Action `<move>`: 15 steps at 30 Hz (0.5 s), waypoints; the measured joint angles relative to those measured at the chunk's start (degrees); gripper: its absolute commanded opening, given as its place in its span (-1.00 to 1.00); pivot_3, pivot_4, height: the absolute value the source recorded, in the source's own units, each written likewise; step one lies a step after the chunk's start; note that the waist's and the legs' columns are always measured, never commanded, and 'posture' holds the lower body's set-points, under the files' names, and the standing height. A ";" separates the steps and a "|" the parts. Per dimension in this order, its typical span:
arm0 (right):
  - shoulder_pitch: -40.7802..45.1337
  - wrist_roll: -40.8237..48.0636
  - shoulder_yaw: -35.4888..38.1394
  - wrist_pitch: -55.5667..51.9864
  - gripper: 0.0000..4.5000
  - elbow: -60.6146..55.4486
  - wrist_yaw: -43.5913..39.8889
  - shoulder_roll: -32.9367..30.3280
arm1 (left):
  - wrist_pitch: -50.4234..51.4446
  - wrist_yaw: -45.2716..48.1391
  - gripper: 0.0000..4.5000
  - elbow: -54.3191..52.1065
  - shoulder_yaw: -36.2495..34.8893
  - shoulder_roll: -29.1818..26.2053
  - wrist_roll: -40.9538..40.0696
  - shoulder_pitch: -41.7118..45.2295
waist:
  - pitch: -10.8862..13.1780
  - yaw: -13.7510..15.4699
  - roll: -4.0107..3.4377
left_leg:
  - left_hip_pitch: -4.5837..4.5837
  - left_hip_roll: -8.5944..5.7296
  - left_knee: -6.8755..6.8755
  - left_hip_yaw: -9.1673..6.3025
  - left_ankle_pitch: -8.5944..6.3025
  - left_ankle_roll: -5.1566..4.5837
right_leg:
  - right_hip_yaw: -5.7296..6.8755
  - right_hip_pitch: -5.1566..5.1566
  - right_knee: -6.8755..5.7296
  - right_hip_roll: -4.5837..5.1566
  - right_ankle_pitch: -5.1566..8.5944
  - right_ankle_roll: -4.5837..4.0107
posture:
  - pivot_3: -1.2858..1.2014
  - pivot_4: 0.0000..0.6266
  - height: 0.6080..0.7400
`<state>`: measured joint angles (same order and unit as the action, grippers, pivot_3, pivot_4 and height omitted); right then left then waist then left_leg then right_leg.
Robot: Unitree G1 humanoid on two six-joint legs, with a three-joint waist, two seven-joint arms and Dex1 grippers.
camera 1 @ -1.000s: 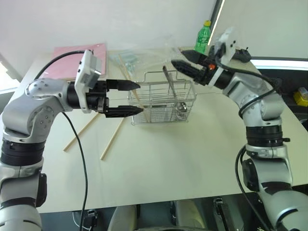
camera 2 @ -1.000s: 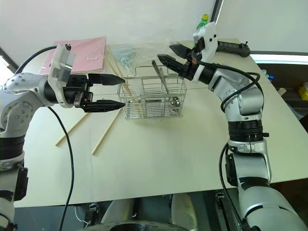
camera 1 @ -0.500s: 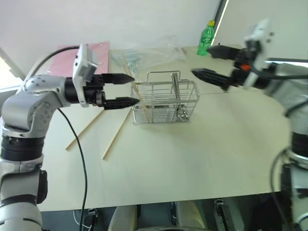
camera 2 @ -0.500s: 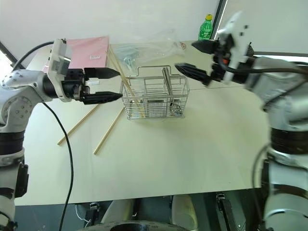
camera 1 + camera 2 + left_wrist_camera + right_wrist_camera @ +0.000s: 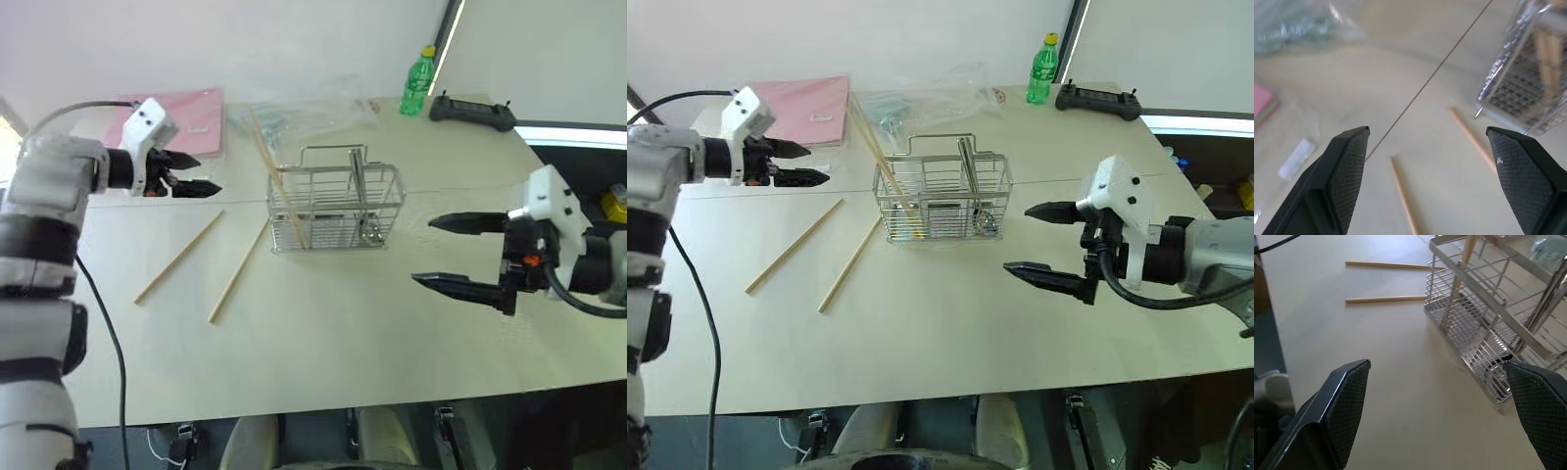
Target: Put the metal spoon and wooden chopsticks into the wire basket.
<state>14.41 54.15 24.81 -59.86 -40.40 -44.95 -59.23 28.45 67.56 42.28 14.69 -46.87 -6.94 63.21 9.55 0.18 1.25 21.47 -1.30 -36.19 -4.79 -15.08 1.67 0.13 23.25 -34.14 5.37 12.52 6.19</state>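
Note:
The wire basket (image 5: 335, 206) stands mid-table. Inside it the metal spoon (image 5: 359, 186) stands upright, bowl down, and two wooden chopsticks lean in the basket's left end, sticking out past the rim. Two more chopsticks (image 5: 179, 257) (image 5: 238, 271) lie flat on the table left of the basket. My left gripper (image 5: 208, 173) hovers open and empty, far left of the basket, above the far end of those sticks. My right gripper (image 5: 423, 251) hangs open and empty to the right of the basket, nearer to me. The right wrist view looks at the basket (image 5: 1484, 333) and both loose sticks (image 5: 1383, 299).
A pink folder (image 5: 186, 113) and a clear plastic bag (image 5: 294, 113) lie behind the basket. A green bottle (image 5: 415, 80) and a black controller (image 5: 473, 111) sit at the far right. Bare table (image 5: 323, 333) stretches in front of the basket.
My left gripper has pulled away from the basket's left side, out to the far left. My right arm has drawn back from over the basket, down and toward me. Both stayed open.

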 measured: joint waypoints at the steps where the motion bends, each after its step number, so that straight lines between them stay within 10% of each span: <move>1: -0.46 0.05 -0.12 -0.09 0.98 -0.34 1.24 0.32 | -1.11 0.10 0.80 2.70 1.12 0.74 1.98 0.85 | 0.01 0.12 0.01 | 0.03 0.00 0.03 0.00 -0.01 -0.02 | 0.00 0.04 0.00 0.00 -0.06 0.16 | 0.03 -0.52 0.72; 15: -9.21 6.90 2.98 -0.46 0.98 -8.90 17.42 5.61 | -13.03 -6.04 0.80 33.37 8.22 12.56 21.78 11.87 | 0.07 0.49 0.16 | 0.04 0.03 0.01 -0.03 -0.09 -0.16 | 0.04 0.09 -0.08 -0.01 -0.04 0.22 | 0.03 -0.52 0.72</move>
<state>5.20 61.04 27.78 -60.33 -49.30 -27.53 -53.62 15.42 61.52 75.65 22.91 -34.31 14.84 75.08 9.62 0.67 1.40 21.52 -1.27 -36.18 -4.82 -15.17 1.51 0.17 23.34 -34.22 5.36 12.48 6.42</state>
